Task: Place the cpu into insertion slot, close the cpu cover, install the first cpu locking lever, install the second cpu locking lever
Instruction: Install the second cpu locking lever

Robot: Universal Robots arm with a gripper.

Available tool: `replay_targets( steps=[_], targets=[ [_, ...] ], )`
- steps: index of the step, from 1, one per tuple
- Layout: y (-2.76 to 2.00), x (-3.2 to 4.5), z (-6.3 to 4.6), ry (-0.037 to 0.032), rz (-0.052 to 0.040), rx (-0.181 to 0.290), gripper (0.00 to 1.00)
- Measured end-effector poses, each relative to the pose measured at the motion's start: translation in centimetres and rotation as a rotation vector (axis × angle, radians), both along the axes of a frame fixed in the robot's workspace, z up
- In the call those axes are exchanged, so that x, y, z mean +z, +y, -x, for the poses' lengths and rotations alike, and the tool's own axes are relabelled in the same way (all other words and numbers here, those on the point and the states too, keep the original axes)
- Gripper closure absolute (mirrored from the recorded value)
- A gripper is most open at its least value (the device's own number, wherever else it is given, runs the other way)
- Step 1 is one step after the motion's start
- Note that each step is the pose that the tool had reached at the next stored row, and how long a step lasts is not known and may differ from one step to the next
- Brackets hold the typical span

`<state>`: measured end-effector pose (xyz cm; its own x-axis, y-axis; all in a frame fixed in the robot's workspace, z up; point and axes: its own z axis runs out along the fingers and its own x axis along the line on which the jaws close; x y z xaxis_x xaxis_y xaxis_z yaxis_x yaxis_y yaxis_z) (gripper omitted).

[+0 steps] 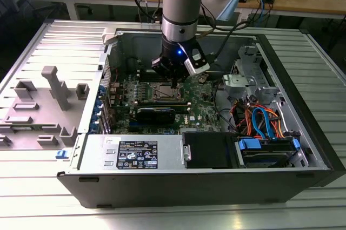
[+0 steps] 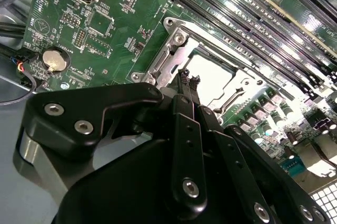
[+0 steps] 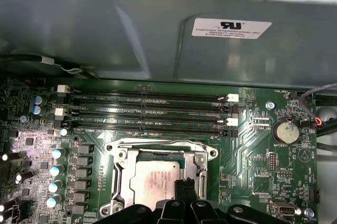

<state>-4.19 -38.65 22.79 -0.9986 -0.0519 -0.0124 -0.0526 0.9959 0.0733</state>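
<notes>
The gripper (image 1: 174,82) hangs low over the slot (image 1: 165,92), near the middle of the green board (image 1: 205,108) inside the open case (image 1: 216,178). In both wrist views the fingertips (image 2: 187,83) are pressed together with no gap between them and nothing clamped; they sit at the edge of the slot. The cpu (image 3: 156,179) lies flat and square in the slot (image 3: 121,174), its silver top exposed, so placement reads as done. The cover (image 2: 167,56) is a grey metal frame around the chip; it appears to lie down over it, with the chip showing through its window, though whether it is fully seated cannot be told. No locking lever can be picked out with certainty in any view, so the state of both levers is undetermined; judged from this, the two lever steps remain. Memory strips (image 3: 147,111) run along the far side of the slot in the first wrist view.
</notes>
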Motion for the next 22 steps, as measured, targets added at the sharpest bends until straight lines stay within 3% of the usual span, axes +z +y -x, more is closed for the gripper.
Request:
replay_targets(
  steps=[6, 11, 17, 21, 22],
  targets=[
    [-0.01, 0.04, 0.0, 0.0001, 0.0002, 0.000, 0.89],
    [-0.07, 0.59, 0.0, 0.0001, -0.0002, 0.000, 0.89],
    [-0.96, 0.76, 0.0, 0.0002, 0.0000, 0.000, 0.89],
    [-1.10, 1.88, 0.0, 0.0004, -0.0004, 0.000, 0.89],
    [-1.41, 1.92, 0.1, 0.0004, -0.0003, 0.000, 0.89]
  ],
)
